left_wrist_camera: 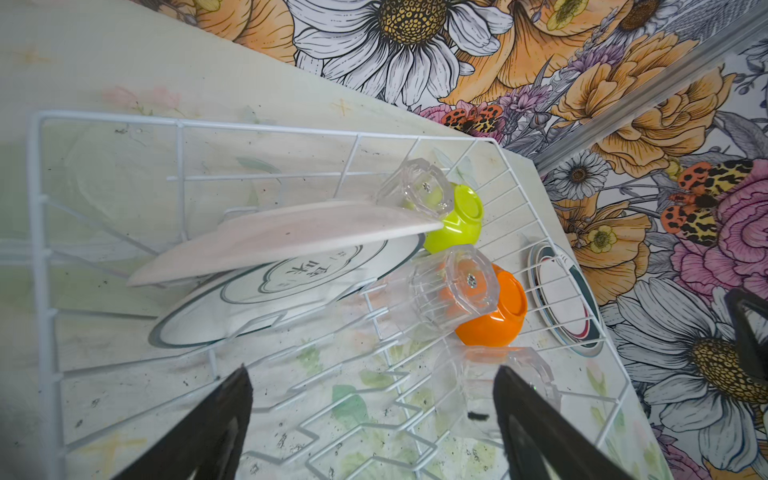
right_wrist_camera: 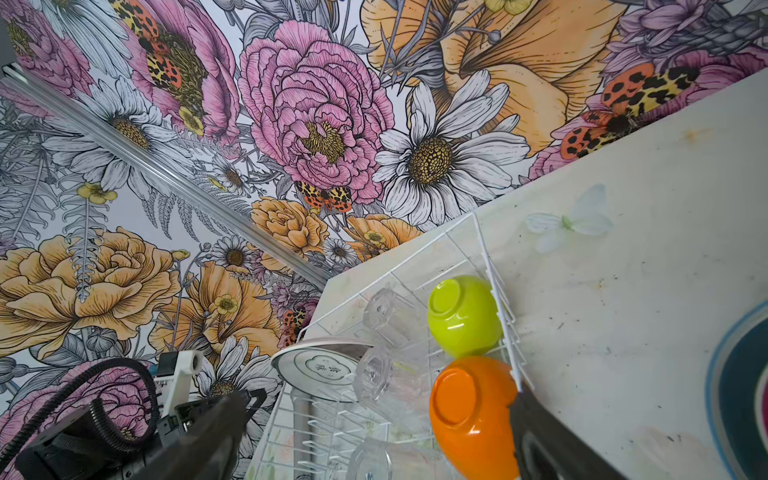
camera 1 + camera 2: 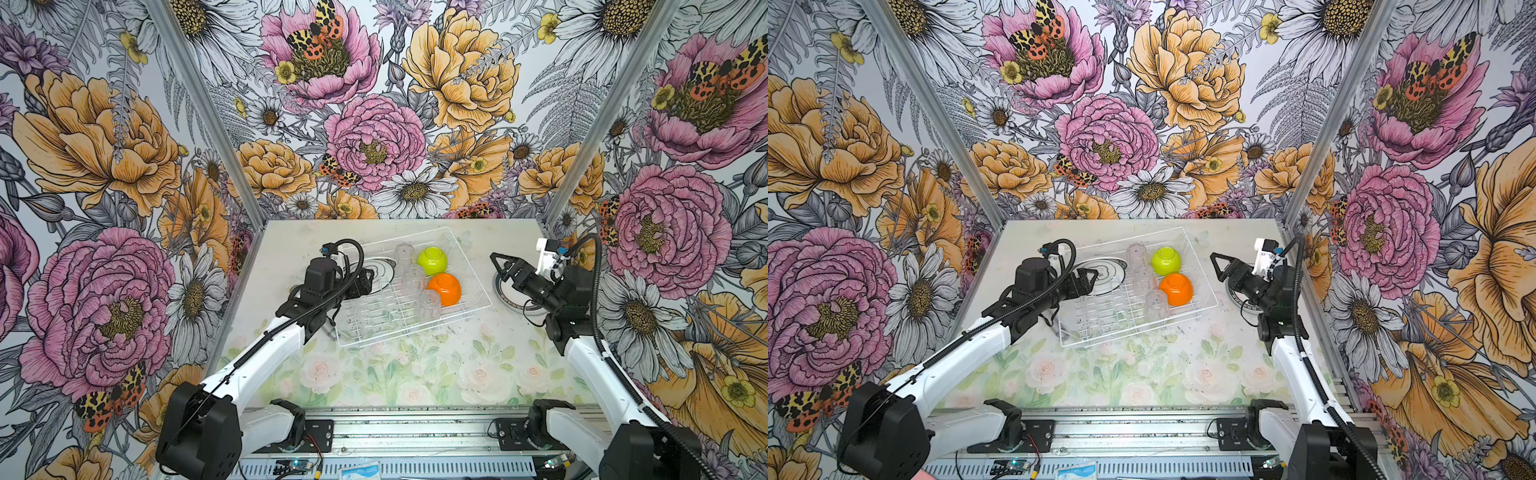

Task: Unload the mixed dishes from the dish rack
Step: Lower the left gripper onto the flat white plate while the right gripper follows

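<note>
jaws spread wide and empty on both: left gripper (image 1: 372, 372) above dish rack (image 1: 266, 129), right gripper (image 3: 498, 267) beside it; chinese characters on racked plate (image 1: 291, 291), not legible.

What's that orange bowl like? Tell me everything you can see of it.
The orange bowl looks like glossy plastic, round, with a flat foot ring. It lies tipped over inside the dish rack, base upward and inside hidden, close to the rack's right wall in both top views. The lime-green bowl sits just behind it and a clear tumbler stands beside it.
</note>
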Tool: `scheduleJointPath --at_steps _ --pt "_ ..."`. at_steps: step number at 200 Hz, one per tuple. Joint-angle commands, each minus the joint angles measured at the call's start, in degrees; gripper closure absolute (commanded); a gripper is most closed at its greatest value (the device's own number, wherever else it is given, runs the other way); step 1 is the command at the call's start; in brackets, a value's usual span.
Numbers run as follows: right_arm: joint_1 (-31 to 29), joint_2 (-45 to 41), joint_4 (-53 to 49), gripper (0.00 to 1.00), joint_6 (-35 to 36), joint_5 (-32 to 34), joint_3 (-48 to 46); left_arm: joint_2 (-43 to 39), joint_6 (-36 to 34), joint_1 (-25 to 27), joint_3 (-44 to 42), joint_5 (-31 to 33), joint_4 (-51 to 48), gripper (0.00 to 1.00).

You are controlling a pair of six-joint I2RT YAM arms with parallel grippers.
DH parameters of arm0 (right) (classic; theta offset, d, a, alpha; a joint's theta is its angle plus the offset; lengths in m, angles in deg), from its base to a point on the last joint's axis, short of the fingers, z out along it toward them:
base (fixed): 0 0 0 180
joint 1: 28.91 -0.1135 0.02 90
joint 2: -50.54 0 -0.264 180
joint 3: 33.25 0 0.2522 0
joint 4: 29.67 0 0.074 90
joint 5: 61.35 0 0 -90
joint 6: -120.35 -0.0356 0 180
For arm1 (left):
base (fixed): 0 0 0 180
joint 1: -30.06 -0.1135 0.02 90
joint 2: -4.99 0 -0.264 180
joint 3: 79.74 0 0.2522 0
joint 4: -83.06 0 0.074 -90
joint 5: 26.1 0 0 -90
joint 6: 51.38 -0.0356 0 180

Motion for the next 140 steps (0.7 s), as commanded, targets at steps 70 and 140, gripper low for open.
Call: scheduleJointPath --at_steps 70,140 --pt "-0.3 2.3 -1.8 0.01 3.7 -2.5 3.6 3.4 -7.8 -0.2 1.8 12.4 -3.9 0.09" --pt "-0.3 1.9 -2.5 0.01 3.9 -3.2 3.7 8.3 -13.3 -0.6 2.5 10.0 1.2 0.07"
